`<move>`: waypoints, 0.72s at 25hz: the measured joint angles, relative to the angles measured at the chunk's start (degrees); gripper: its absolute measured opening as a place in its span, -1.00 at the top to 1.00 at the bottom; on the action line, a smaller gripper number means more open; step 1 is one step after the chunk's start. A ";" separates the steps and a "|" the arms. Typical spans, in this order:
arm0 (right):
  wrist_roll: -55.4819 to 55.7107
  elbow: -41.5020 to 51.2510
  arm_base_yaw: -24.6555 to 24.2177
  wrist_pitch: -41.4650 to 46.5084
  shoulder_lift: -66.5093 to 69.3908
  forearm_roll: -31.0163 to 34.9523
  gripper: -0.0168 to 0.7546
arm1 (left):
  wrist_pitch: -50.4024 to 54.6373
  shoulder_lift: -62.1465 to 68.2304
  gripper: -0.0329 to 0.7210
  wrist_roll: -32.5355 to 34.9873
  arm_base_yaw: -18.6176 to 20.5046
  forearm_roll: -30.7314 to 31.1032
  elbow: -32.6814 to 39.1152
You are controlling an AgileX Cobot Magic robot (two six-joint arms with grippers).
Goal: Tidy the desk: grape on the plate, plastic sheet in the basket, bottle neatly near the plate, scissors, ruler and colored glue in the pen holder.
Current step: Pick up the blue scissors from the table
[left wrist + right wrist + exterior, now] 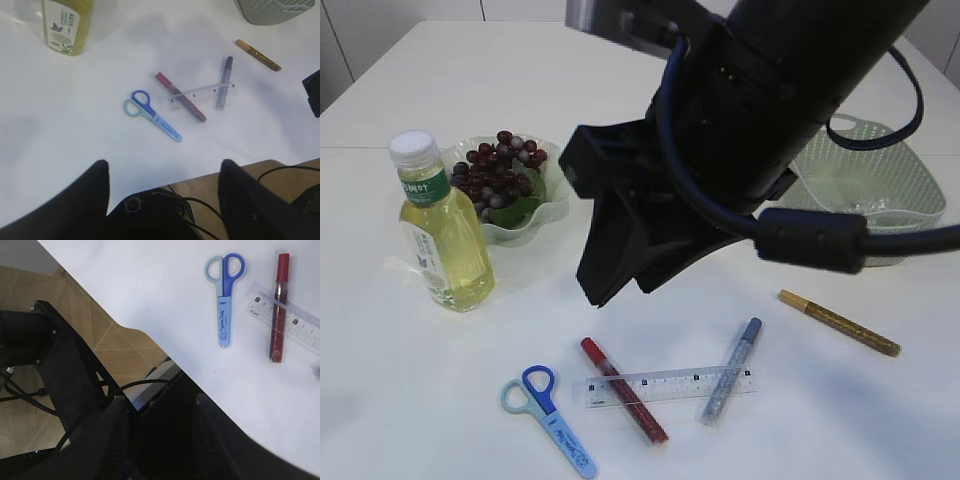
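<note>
Four items lie loose around the ruler (665, 384); scissors (548, 418) just left of it. Both grippers, left (165, 175) and right (160, 410), hang released, empty. Take the scissors' straight handle-end crosswise, clear of the ruler.

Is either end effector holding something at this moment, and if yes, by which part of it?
Nothing is held. The left end effector stands open above the table with nothing between its fingers. The right end effector is empty too. The scissors lie untouched.
</note>
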 joint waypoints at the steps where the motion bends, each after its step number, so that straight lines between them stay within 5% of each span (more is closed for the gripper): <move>1: 0.00 0.00 0.40 0.00 0.11 0.00 0.05 | 0.37 0.00 -0.41 0.00 0.00 0.00 0.00; 12: 9.58 -9.32 13.21 0.00 15.41 -19.27 0.05 | 3.35 0.00 -0.41 0.00 0.00 0.00 0.00; 18: 11.09 -13.01 16.13 -0.24 22.60 -21.59 0.05 | 4.45 0.00 -0.41 -0.09 0.00 0.23 0.00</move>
